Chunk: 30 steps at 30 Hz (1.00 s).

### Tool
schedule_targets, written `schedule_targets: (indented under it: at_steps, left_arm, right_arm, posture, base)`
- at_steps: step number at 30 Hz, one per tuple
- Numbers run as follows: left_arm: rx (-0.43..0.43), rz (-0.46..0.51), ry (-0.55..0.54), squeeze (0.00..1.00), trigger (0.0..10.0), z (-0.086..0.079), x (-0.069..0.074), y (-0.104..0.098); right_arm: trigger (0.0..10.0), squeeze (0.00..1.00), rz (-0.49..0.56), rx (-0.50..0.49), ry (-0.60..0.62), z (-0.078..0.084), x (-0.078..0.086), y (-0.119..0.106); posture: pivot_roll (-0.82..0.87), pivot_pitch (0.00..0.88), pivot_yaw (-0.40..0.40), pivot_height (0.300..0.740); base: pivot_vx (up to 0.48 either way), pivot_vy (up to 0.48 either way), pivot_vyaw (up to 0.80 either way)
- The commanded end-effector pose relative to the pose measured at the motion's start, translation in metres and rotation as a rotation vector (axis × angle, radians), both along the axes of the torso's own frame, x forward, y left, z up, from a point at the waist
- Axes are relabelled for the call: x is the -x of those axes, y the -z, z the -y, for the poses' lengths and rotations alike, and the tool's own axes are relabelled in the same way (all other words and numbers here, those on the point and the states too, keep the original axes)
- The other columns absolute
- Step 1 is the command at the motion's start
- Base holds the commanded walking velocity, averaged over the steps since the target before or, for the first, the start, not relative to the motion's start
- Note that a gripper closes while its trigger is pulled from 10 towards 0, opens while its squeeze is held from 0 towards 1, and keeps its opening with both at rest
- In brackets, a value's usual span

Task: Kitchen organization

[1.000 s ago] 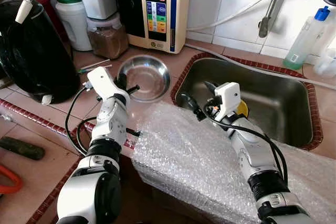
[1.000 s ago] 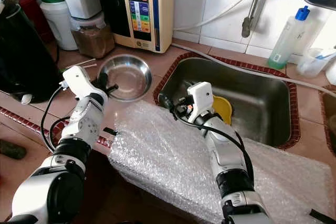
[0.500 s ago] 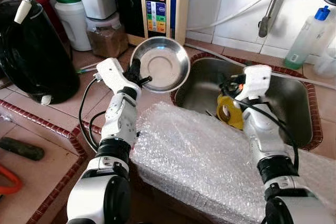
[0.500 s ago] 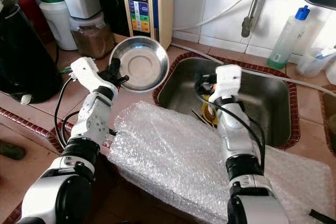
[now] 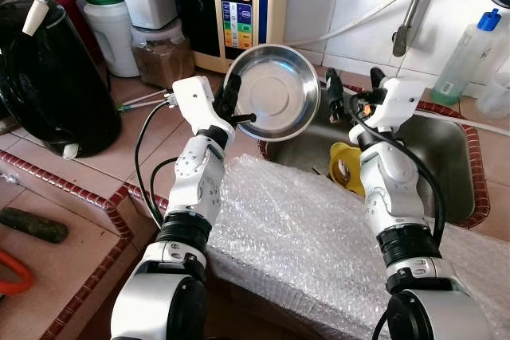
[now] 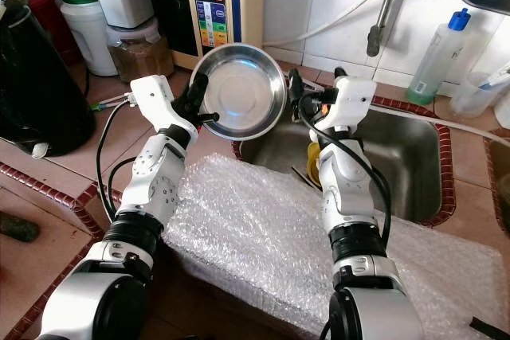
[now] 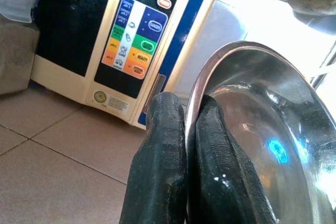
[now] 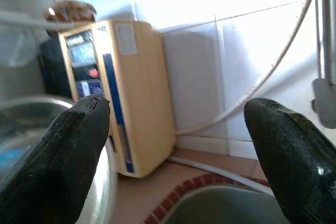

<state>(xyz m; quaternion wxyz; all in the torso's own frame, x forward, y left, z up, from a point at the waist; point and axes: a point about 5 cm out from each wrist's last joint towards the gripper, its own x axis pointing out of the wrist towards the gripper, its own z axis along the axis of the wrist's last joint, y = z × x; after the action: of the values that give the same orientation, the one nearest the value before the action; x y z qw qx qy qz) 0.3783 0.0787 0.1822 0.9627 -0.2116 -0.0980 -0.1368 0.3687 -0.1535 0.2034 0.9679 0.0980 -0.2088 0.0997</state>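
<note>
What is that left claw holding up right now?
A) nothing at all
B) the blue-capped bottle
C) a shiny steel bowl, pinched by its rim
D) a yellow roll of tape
C: the left claw is shut on the rim of the steel bowl, which is lifted and tilted beside the sink.

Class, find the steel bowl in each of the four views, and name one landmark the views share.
Left eye view: bowl upper centre, tilted, rim pinched by the left gripper.
Right eye view: bowl upper centre, left of the open right gripper.
Left wrist view: bowl beside the fingers, rim between them.
Right wrist view: rim behind one finger.
Shared landmark: cream water machine.
</note>
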Motion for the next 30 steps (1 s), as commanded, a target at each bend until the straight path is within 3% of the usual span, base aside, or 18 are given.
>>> schedule_targets:
  at_steps: [1, 12, 16, 17, 18, 19, 30]
  left_arm:
    - [-0.005, 0.034, 0.007, 0.0, 0.0, 0.001, 0.002, -0.005]
    - [0.048, 0.092, 0.051, 0.0, 0.0, 0.006, 0.006, -0.014]
    - [0.056, 0.096, 0.061, 0.0, 0.0, 0.008, 0.007, -0.015]
    - [0.058, 0.097, 0.064, 0.0, 0.0, 0.009, 0.007, -0.015]
    - [0.06, 0.098, 0.07, 0.0, 0.0, 0.009, 0.007, -0.015]
    - [0.065, 0.101, 0.081, 0.0, 0.0, 0.011, 0.009, -0.014]
    - [0.103, 0.137, 0.134, 0.0, 0.0, 0.017, 0.013, -0.018]
  right_arm:
    - [10.0, 0.0, 0.009, -0.025, -0.033, -0.001, 0.0, -0.006]
    - [10.0, 0.0, -0.094, -0.008, -0.179, -0.025, 0.004, 0.016]
    - [10.0, 0.0, -0.15, 0.09, -0.131, -0.025, 0.001, 0.024]
    - [8.0, 0.0, -0.168, 0.115, -0.115, -0.024, 0.0, 0.026]
    - [3.6, 0.0, -0.181, 0.116, -0.106, -0.023, 0.0, 0.028]
    - [0.0, 0.0, -0.208, 0.087, -0.095, -0.02, -0.001, 0.031]
    - [0.0, 0.0, -0.231, 0.017, -0.109, -0.023, -0.004, 0.029]
  posture:
    - [0.0, 0.0, 0.051, 0.74]
    - [0.01, 0.0, 0.044, 0.74]
    - [0.01, 0.0, 0.044, 0.74]
    - [0.01, 0.0, 0.043, 0.74]
    - [0.01, 0.0, 0.043, 0.74]
    - [0.01, 0.0, 0.042, 0.74]
    - [0.01, 0.0, 0.04, 0.74]
  base:
    - [0.0, 0.0, 0.0]
    - [0.0, 0.0, 0.0]
    - [0.0, 0.0, 0.0]
    - [0.0, 0.0, 0.0]
    - [0.0, 0.0, 0.0]
    - [0.0, 0.0, 0.0]
    - [0.0, 0.0, 0.0]
